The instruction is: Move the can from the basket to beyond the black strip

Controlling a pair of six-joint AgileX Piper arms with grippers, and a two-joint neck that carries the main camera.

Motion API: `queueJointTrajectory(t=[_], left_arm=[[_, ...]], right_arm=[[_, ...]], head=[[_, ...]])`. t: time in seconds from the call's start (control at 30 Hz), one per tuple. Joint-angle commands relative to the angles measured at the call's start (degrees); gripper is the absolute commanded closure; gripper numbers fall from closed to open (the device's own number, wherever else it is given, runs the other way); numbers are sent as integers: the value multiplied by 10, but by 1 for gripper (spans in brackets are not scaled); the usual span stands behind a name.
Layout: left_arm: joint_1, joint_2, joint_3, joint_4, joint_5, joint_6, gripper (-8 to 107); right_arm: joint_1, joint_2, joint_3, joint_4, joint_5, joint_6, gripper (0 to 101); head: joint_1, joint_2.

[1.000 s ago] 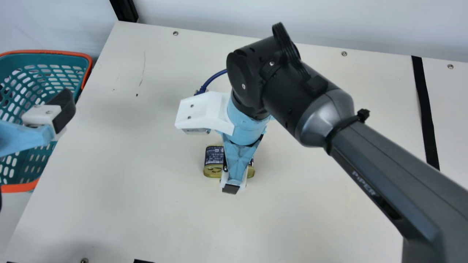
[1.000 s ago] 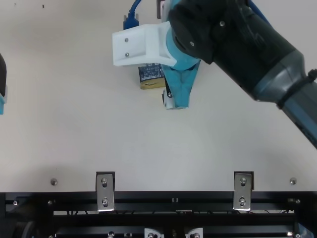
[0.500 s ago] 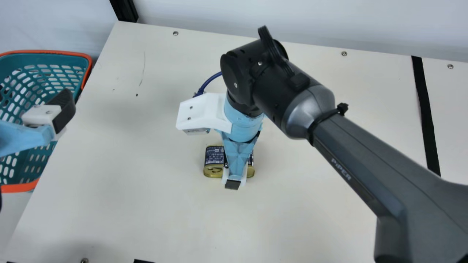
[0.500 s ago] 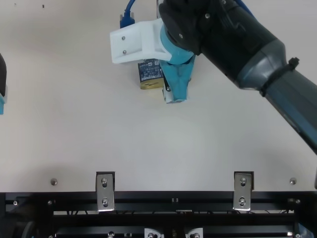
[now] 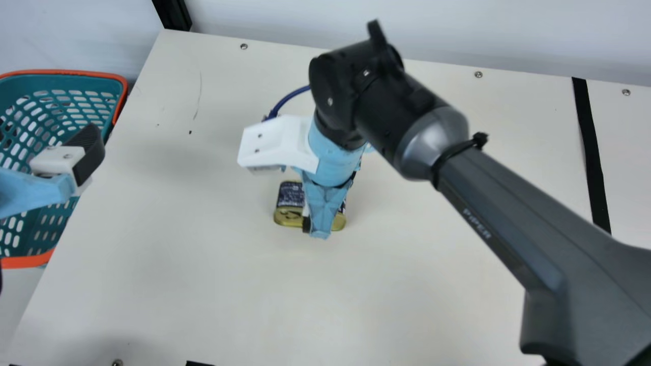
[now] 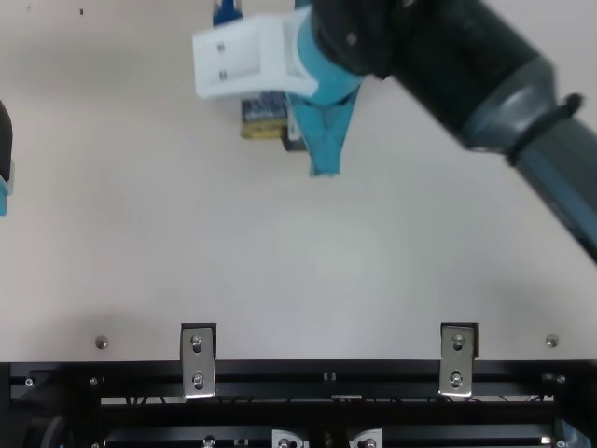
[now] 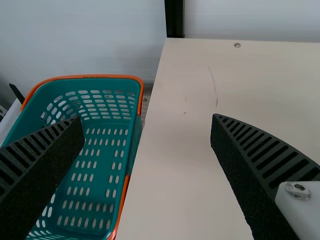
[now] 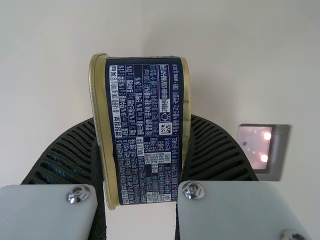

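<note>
In the main view my right gripper [image 5: 313, 230] is shut on the dark blue and gold can [image 5: 291, 194], which appears slightly raised over the middle of the table. The right wrist view has the can [image 8: 145, 130] squeezed between both ribbed pads of the right gripper [image 8: 141, 150]. From the top view, the right gripper [image 6: 311, 161] partly hides the can [image 6: 264, 114]. My left gripper [image 5: 86, 155] is over the edge of the teal basket [image 5: 124, 94]; in the left wrist view the left gripper [image 7: 147, 132] is open, nothing between its fingers. The black strip [image 5: 592, 157] crosses the table at the right.
The basket [image 7: 131, 175] stands off the table's left edge. A blue cable [image 5: 290, 101] runs behind the right gripper. A small grey-framed object [image 8: 270, 152] lies beside the can. The right forearm [image 5: 498, 203] spans the table between can and strip.
The right gripper first drew in a little around the can; since then gripper and can have moved together toward the table's far side and slightly left. The left arm has stayed still.
</note>
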Motion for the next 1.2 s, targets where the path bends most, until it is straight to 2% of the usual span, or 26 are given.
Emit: queueJointTrajectory(t=[0.0,0.3,0.43,0.57,0.77,0.97,1.17], left_arm=[[0,0,0,0,0,0,9],[0,0,0,0,0,0,9],[0,0,0,0,0,0,9],[0,0,0,0,0,0,9],[0,0,0,0,0,0,9],[0,0,0,0,0,0,9],[0,0,0,0,0,0,9]], right_arm=[[-12,-9,-15,35,-1,2,101],[-95,-47,-67,163,-1,-20,101],[-131,-72,-21,229,-40,-56,101],[-160,-101,48,306,-81,-111,101],[-193,-127,131,411,-115,-200,101],[-219,-135,180,497,-128,-278,101],[-236,-129,208,554,-136,-333,101]], head=[[-1,0],[-1,0],[-1,0],[-1,0],[-1,0],[-1,0],[-1,0]])
